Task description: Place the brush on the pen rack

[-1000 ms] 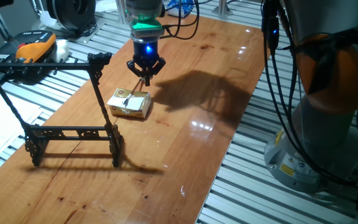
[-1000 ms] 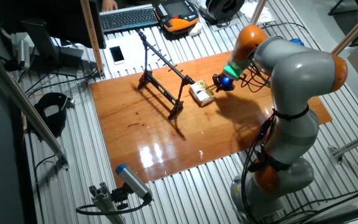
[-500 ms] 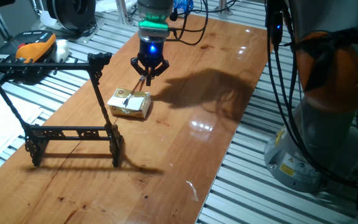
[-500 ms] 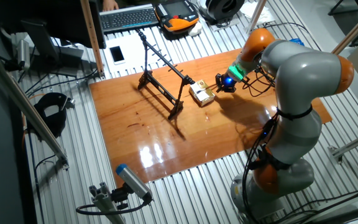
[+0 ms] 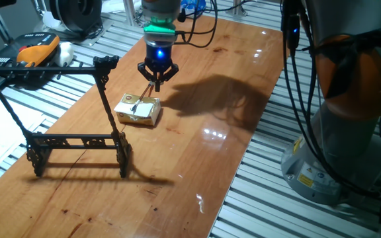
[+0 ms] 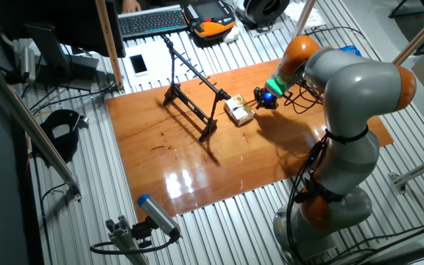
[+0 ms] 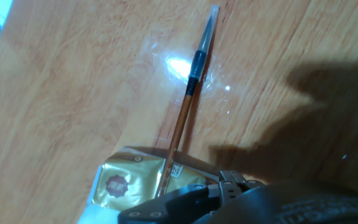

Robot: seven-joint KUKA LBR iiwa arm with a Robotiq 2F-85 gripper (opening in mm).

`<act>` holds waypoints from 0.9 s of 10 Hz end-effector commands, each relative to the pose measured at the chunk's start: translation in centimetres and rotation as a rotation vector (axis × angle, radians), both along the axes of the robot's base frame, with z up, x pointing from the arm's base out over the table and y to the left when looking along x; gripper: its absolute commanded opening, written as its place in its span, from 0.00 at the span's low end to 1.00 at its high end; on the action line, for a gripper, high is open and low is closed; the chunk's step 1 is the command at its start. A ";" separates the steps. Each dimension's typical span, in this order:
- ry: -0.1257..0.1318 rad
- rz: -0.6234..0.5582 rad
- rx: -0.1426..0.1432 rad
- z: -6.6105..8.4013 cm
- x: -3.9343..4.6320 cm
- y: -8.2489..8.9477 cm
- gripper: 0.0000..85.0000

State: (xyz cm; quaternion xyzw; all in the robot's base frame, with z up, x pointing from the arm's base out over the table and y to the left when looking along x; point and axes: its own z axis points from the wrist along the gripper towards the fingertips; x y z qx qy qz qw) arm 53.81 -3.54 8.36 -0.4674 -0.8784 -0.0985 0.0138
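The brush (image 5: pixel 144 96) is a thin wooden stick with a dark tip. It lies slanted, one end propped on a yellowish block (image 5: pixel 138 110) and the tip on the table. The hand view shows the brush (image 7: pixel 185 106) resting there, running up from the block (image 7: pixel 129 183). My gripper (image 5: pixel 156 80) hangs just above the brush's far end. Its fingers converge to a point and nothing shows between them. The black pen rack (image 5: pixel 78 140) stands to the left of the block. In the other fixed view the rack (image 6: pixel 190 88) stands to the left of my gripper (image 6: pixel 260 99).
An orange and black handset (image 5: pixel 38 49) and cables lie off the table's far left edge. A keyboard (image 6: pixel 153 20) sits behind the rack. My arm's base (image 5: pixel 336 132) stands at the right. Bare wood stretches along the table's near side.
My gripper sank a little above the brush's end and then shifted slightly left. The brush, the block and the rack have stayed put.
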 end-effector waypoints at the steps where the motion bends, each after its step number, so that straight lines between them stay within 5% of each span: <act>1: 0.004 0.008 0.007 -0.3 0.13 0.0 0.00; 9: -0.009 0.031 0.007 -1.4 0.60 -0.3 0.00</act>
